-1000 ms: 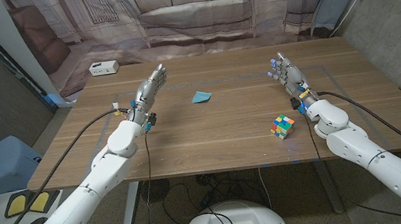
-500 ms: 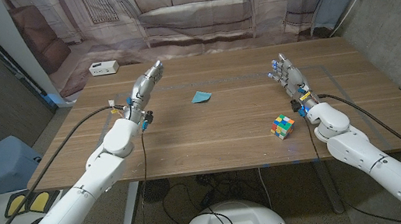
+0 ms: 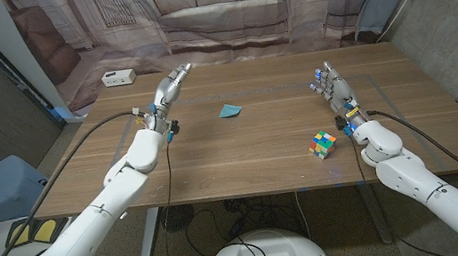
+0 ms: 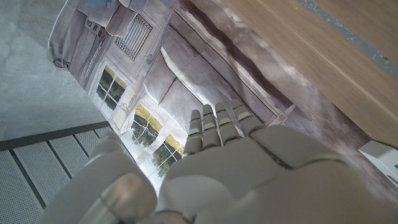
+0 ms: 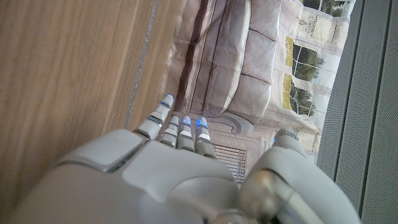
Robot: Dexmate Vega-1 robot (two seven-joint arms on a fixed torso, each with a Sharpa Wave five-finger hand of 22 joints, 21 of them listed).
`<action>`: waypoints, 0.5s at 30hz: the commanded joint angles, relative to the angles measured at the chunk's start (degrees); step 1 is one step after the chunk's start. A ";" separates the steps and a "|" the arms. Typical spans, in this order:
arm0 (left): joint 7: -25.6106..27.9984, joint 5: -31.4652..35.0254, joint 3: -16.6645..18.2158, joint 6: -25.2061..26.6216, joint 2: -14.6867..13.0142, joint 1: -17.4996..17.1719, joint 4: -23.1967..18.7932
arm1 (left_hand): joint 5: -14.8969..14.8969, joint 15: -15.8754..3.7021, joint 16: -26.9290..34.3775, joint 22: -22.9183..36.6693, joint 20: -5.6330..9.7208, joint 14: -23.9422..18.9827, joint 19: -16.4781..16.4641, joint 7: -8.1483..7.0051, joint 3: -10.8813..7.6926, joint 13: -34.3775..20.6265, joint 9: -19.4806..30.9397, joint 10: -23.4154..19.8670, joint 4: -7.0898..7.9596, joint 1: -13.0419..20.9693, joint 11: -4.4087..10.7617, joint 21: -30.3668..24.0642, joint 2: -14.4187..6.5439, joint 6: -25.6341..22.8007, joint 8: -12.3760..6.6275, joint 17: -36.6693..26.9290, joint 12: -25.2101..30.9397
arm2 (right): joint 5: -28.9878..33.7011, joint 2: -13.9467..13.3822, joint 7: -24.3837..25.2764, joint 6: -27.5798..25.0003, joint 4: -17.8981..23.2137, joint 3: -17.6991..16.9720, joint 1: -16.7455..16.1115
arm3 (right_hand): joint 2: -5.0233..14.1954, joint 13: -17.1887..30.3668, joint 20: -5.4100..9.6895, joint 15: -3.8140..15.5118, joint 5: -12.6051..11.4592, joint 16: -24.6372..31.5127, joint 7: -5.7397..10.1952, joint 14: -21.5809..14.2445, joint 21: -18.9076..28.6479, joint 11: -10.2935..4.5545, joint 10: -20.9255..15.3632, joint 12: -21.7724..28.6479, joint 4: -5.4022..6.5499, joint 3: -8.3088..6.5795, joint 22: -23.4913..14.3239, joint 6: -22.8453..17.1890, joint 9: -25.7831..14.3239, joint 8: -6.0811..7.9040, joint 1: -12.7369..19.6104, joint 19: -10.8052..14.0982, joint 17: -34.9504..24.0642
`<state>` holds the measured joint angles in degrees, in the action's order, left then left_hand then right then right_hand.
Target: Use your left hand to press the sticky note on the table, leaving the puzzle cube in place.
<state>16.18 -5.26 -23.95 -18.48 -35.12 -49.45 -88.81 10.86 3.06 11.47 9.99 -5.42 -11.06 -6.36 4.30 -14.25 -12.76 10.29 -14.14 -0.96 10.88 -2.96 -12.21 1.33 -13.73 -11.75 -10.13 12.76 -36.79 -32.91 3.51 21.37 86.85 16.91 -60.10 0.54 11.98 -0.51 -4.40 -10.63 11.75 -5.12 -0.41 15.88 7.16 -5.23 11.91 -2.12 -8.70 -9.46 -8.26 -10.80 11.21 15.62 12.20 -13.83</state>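
A small teal sticky note (image 3: 228, 110) lies on the wooden table (image 3: 241, 149), far of the middle. The puzzle cube (image 3: 323, 143) stands toward the right, nearer the front. My left hand (image 3: 170, 89) is raised above the table's far left, fingers straight and close together, holding nothing; the note is to its right, apart from it. Its palm and fingers (image 4: 217, 124) show in the left wrist view. My right hand (image 3: 331, 88) stays at the right with fingers extended, beyond the cube and empty. In the right wrist view its fingers point toward the backdrop.
A white box (image 3: 118, 77) sits at the table's far left corner; its corner (image 4: 380, 158) also appears in the left wrist view. A printed sofa backdrop (image 3: 222, 12) hangs behind the table. Cables run along both arms.
My left hand has lifted and moved farther from me and slightly right, its fingers pointing more upward. The right hand shifted slightly right; the note and the cube stayed put.
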 commanded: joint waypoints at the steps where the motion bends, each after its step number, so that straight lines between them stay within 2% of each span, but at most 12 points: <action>1: 3.36 6.94 -1.31 4.10 -0.37 1.15 -2.31 | 0.44 0.16 0.08 0.26 0.19 -0.56 -0.37 -0.01 -0.06 0.01 0.05 -0.45 -0.28 0.66 -0.12 -0.11 -0.29 -0.44 -0.14 -0.13 0.36 | -0.15 -0.49 1.49 0.54 1.78 -1.30 -2.46 | 0.28 0.05 -0.09 -0.04 -0.42 0.22 0.21 -0.35 -0.20 0.18 -0.31 0.25 -0.26 -0.06 -0.33 0.23 -0.07 -0.02 -0.03 0.65 0.00; 15: 7.57 15.46 -2.91 12.41 -1.58 0.89 -6.94 | 0.42 -0.02 -0.11 0.26 0.14 -0.70 -0.34 -0.36 -0.15 0.29 0.06 -0.57 -0.53 0.84 0.23 0.10 -0.49 -1.05 -0.08 -0.13 0.26 | -0.15 -0.39 1.90 1.04 2.43 -1.77 -3.55 | 0.46 -0.02 -0.16 0.03 -0.43 0.14 -0.06 -0.21 -0.54 0.26 -0.20 0.14 -0.38 -0.08 -0.34 0.08 -0.07 0.03 0.02 0.59 0.16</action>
<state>20.65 3.71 -25.55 -12.13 -35.99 -48.69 -92.79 10.86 3.06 11.47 9.99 -5.42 -11.06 -6.36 4.19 -14.43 -12.50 10.28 -14.14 -1.14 11.18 -2.97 -12.21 1.04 -14.24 -11.74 -10.14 12.76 -36.93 -33.34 5.02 21.88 88.74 15.61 -62.67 0.54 11.99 -0.83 -4.39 -10.63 11.75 -5.12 -0.40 15.45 7.17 -5.23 11.91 -2.12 -8.70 -9.46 -8.27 -10.80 11.22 15.62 12.51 -13.57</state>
